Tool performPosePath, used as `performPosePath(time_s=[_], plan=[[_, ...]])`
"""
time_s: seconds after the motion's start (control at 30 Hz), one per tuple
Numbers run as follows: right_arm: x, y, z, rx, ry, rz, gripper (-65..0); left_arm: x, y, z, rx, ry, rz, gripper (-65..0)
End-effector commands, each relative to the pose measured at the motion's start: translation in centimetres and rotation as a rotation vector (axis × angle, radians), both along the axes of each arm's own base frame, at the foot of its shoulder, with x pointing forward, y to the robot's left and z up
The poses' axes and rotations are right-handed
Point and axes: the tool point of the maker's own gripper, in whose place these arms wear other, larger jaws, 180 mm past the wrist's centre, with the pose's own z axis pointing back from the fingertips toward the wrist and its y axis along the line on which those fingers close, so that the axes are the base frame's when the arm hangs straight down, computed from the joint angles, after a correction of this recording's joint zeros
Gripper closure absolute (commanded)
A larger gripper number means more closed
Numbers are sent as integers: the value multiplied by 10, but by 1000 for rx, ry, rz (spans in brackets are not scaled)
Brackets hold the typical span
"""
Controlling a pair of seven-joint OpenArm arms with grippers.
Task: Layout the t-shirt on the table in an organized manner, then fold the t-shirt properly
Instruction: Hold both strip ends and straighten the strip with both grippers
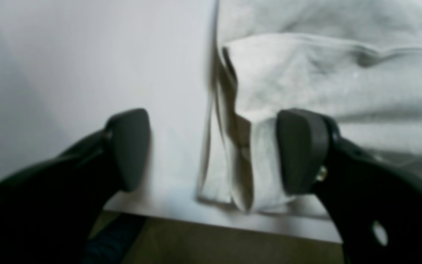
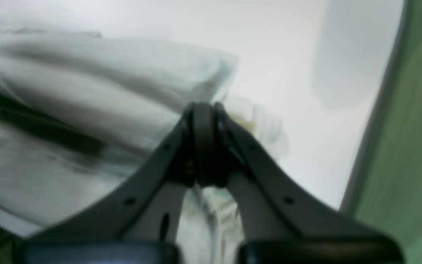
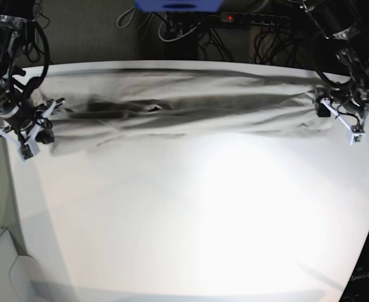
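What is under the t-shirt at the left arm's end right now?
Only the table shows under the t-shirt; its folded corner lies near the table's edge, between the open left fingers. Anything beneath the cloth is covered.

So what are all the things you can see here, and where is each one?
t-shirt: one, light grey-beige, stretched out in a long wrinkled band across the far part of the table, from one arm to the other.
table: one, glossy white, fills most of the base view; the near part is bare.
cables: several, dark and white, on the floor behind the table.
blue thing: one, at the top edge; too cut off to name.
left gripper: one, black, jaws apart around the folded end of the shirt by the table edge.
right gripper: one, black, shut on the other end of the shirt.
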Motion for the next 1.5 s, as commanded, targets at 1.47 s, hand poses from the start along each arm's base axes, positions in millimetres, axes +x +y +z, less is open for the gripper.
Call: performPosePath(time_s=[1.47], plan=[[-51, -39, -61, -84, 219, -50, 0, 8, 8, -7, 29, -9, -67, -525]])
